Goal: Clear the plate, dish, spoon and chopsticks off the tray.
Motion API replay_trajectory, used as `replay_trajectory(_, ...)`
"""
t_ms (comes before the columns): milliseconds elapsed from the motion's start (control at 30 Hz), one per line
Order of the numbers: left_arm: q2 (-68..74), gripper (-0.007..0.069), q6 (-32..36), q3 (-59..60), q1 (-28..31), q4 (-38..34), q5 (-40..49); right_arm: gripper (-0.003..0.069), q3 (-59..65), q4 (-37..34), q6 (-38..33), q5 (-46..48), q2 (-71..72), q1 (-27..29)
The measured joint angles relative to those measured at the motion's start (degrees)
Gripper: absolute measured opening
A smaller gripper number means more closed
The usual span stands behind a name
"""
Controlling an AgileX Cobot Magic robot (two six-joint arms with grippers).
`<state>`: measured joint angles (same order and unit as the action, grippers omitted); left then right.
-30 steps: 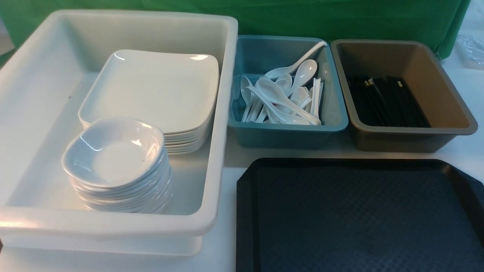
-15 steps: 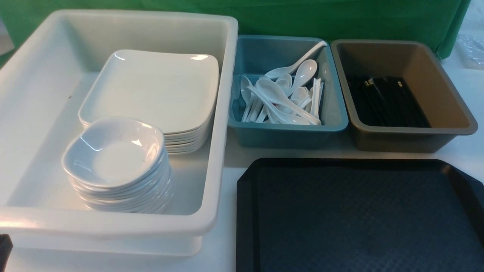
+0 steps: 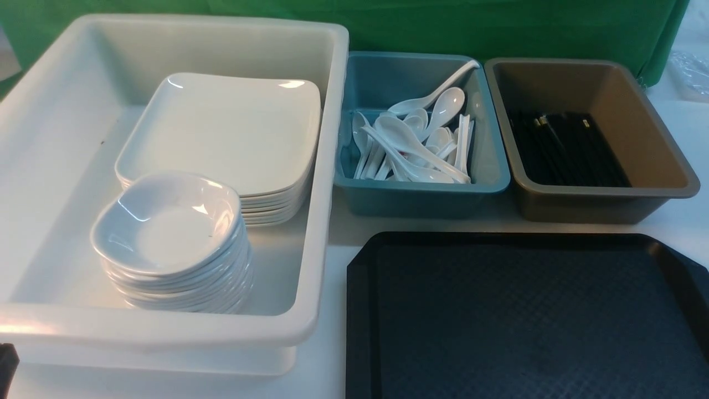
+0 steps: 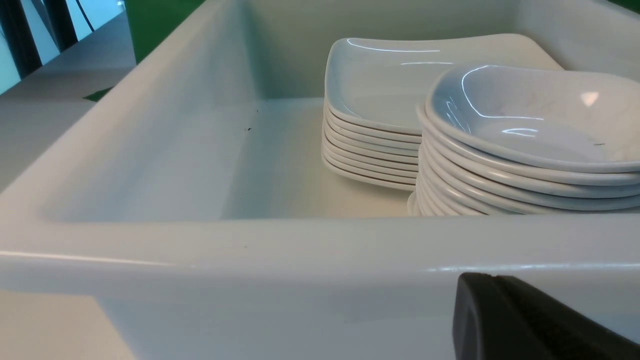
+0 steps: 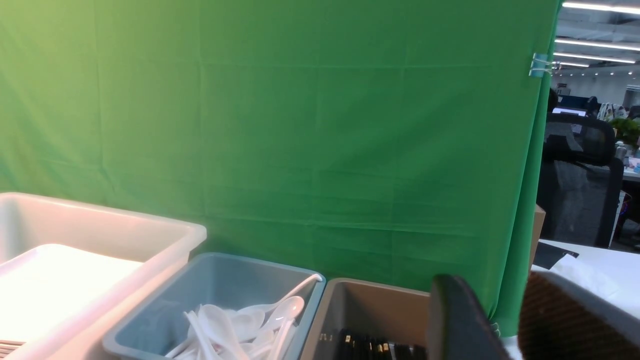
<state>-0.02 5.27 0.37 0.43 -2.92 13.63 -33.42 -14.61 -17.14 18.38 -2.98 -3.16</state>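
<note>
The black tray [image 3: 526, 316] lies bare at the front right. The top plate [image 3: 221, 133] sits on a stack of plates in the white tub [image 3: 166, 332], and it also shows in the left wrist view [image 4: 390, 80]. A stack of small dishes [image 3: 166, 227] stands in front of it. White spoons [image 3: 412, 144] fill the blue tub [image 3: 421, 197]. Black chopsticks [image 3: 565, 149] lie in the brown tub [image 3: 604, 202]. My left gripper [image 4: 495, 282] is shut and empty, low outside the white tub's near wall. My right gripper [image 5: 500, 320] is open and empty, raised and facing the tubs.
A green curtain [image 3: 443, 27] hangs behind the three tubs. The white tub's near wall [image 4: 250, 250] rises right in front of my left gripper. White table [image 3: 332, 354] shows between the white tub and the tray. My left gripper's tip [image 3: 6, 363] shows at the front view's bottom-left corner.
My left gripper has edged slightly further into the bottom-left corner of the front view. Nothing else has moved.
</note>
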Motion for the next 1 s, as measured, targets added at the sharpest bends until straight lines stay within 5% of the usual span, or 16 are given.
replay_trajectory(833,-0.04,0.0003,0.0,0.0,0.0,0.0,0.0,0.0237,0.0,0.87,0.25,0.0,-0.32,0.0)
replay_trajectory(1000,-0.04,0.0003,0.0,0.0,0.0,0.0,0.0,0.0237,0.05,10.34,11.69,0.17,-3.94,0.0)
